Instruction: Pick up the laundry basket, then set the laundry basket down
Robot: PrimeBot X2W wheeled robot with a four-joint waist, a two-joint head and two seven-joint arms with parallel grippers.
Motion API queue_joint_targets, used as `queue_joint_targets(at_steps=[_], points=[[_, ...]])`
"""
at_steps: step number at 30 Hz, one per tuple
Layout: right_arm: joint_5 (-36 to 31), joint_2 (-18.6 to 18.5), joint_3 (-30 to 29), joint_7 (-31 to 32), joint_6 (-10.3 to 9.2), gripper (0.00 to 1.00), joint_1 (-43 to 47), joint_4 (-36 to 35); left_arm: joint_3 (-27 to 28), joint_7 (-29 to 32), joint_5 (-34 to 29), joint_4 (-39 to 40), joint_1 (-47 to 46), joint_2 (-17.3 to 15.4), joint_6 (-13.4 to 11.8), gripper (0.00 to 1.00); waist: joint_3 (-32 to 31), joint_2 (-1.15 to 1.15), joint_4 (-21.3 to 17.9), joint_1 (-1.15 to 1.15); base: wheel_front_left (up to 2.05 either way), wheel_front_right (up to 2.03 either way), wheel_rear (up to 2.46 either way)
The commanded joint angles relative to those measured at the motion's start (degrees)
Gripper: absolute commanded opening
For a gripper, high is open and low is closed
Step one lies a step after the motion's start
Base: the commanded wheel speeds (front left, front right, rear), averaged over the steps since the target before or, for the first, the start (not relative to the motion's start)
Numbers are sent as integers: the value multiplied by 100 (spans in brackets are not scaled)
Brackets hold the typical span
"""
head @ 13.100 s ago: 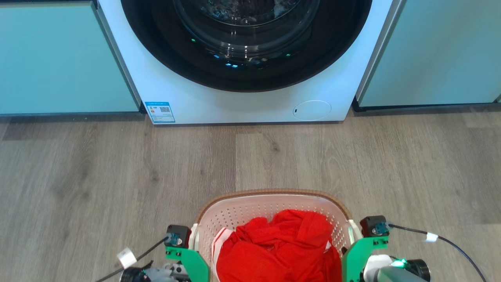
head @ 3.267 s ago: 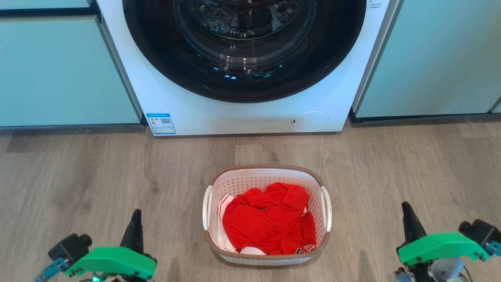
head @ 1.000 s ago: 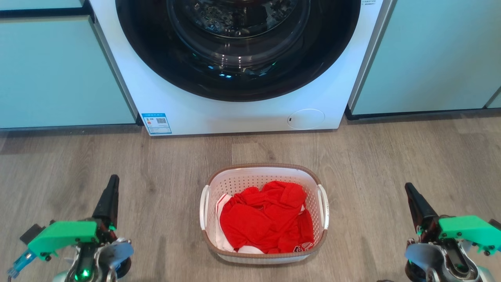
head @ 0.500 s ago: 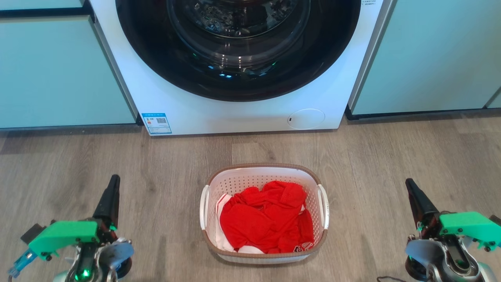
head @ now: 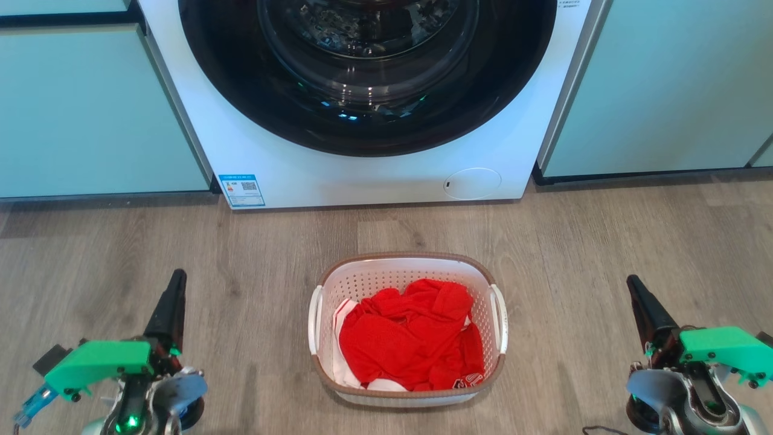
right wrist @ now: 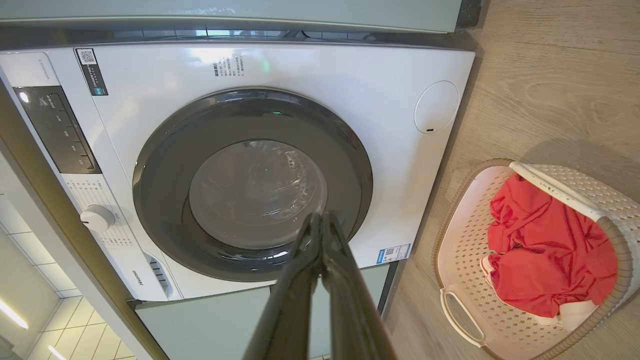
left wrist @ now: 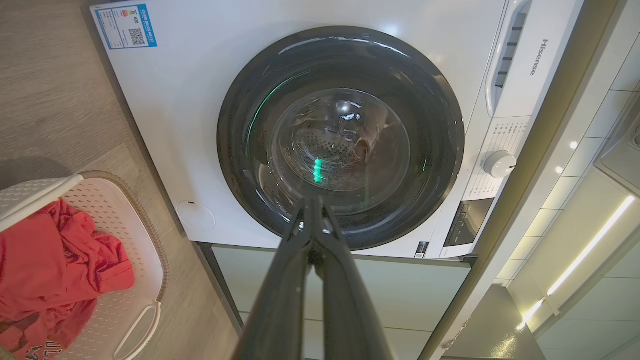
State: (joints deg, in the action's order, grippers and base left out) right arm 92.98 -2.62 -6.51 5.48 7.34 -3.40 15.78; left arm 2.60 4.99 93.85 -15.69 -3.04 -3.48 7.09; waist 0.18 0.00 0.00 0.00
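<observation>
Laundry basket [head: 403, 256]: small, white perforated plastic, brown rim. Standing on wood floor [head: 181, 254] in front of washing machine [head: 362, 175], midway between both grippers, touched by neither.

Contents: red clothes [head: 404, 338] heaped inside; scrap of white cloth [head: 342, 362] along the left wall.

Handling, as judged: light. Walls stiff, though likely to flex under a squeeze. Smooth plastic, probably slippery against hard fingers. Load soft and loose, apt to shift if tipped. Not fragile.

Hold points: two white loop handles, left handle [head: 314, 320] and right handle [head: 500, 319], one per arm, for a level lift.

Left gripper [head: 178, 277]: well apart to the left of basket, jaws pressed together, empty.

Right gripper [head: 632, 283]: well apart to the right, jaws likewise pressed together, empty. Opening needed before any hold on a handle.

Hidden or unclear: underside and near outer wall of basket; anything beneath the red heap; print on garment at near right corner, too small to read; machine top, cut off in head view; drum contents behind dark glass door [head: 362, 72], not made out.
</observation>
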Motion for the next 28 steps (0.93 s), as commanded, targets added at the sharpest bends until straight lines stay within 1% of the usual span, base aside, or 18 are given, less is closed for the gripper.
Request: queue_joint_targets(at_steps=[1,28], points=[[-5,-94,91,27,14,0,-269,-181,231,20,-35,172,-301,-57,40,0,0,0,0,0,0,0,0],[-30,-73,61,51,14,0,-272,-179,278,57,-74,170,-305,-24,40,0,0,0,0,0,0,0,0]])
